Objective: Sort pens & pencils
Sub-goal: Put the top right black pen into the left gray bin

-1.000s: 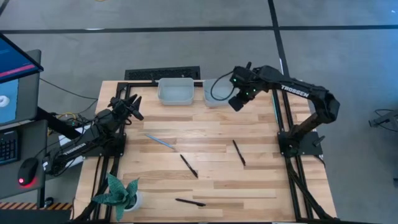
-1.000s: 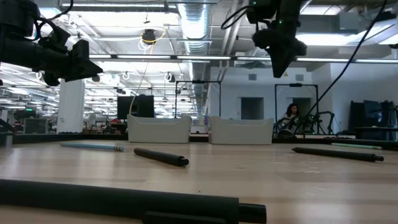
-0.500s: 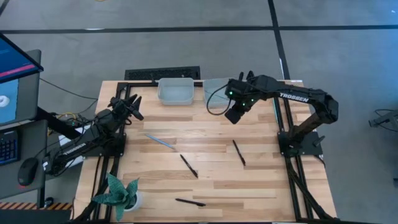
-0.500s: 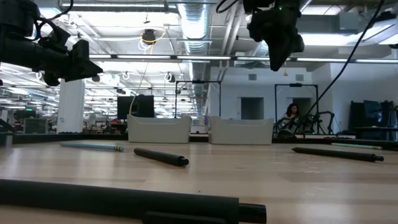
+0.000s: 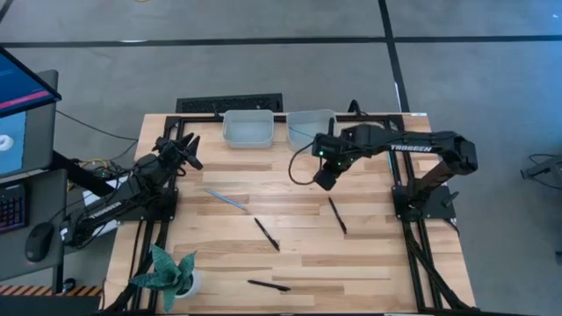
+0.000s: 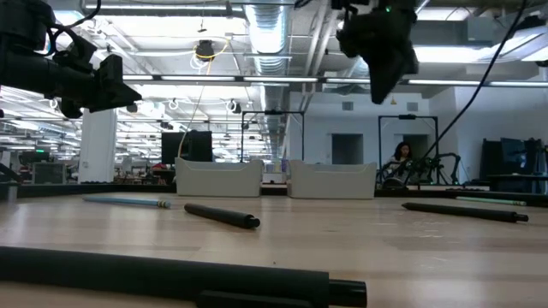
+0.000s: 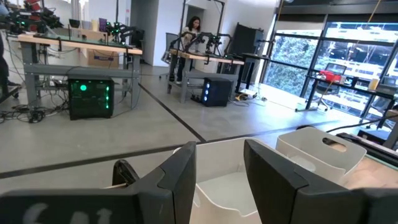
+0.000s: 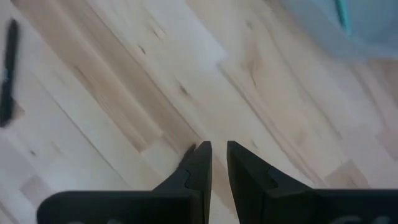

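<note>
A: What is changing at this timestamp?

B: The right gripper is moving away from the right bin, out over bare table. It was above that bin a second ago. Its fingers are nearly touching and holding nothing. My reading: a drop-off is finished and it is heading for the next stick.

A: Bin contents?

B: A teal stick is lying inside the right bin, seen from the right wrist. The left bin is showing nothing inside from above.

A: What is remaining on the table?

B: Two teal sticks and three black ones: centre, right, near edge. The right black stick is lying nearest the moving gripper.

A: The left arm?

B: The left gripper is waiting at the left edge, fingers partly parted, empty.
</note>
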You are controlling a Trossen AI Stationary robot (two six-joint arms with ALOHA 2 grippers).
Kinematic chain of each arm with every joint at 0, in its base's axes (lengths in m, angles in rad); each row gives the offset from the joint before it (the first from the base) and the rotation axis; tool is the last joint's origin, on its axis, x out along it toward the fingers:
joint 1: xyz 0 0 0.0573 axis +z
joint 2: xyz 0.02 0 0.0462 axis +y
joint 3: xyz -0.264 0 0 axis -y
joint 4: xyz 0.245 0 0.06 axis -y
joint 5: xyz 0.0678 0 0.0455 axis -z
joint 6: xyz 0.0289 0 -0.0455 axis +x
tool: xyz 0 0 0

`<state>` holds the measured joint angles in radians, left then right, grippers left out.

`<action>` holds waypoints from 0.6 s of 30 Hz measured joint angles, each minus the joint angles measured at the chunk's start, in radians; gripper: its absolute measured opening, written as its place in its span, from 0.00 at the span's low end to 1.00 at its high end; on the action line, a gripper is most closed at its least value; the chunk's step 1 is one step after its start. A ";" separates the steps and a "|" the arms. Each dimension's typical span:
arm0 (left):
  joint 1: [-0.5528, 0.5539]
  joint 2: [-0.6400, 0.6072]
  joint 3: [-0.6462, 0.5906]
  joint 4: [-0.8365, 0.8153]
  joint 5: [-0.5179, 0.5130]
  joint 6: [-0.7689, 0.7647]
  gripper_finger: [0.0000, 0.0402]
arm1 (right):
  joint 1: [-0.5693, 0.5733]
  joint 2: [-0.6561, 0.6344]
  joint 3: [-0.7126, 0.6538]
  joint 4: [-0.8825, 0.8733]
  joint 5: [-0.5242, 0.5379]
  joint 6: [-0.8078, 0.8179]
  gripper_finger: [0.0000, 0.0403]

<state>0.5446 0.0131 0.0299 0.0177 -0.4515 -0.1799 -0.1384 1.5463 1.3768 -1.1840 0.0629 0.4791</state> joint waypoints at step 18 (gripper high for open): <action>0.000 0.000 0.000 0.000 0.000 -0.049 0.31 | 0.051 0.000 -0.376 0.132 -0.064 0.203 0.52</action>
<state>0.5446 0.0130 0.0299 0.0179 -0.4511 -0.2285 -0.0874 1.5463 1.0008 -1.0523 -0.0008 0.6825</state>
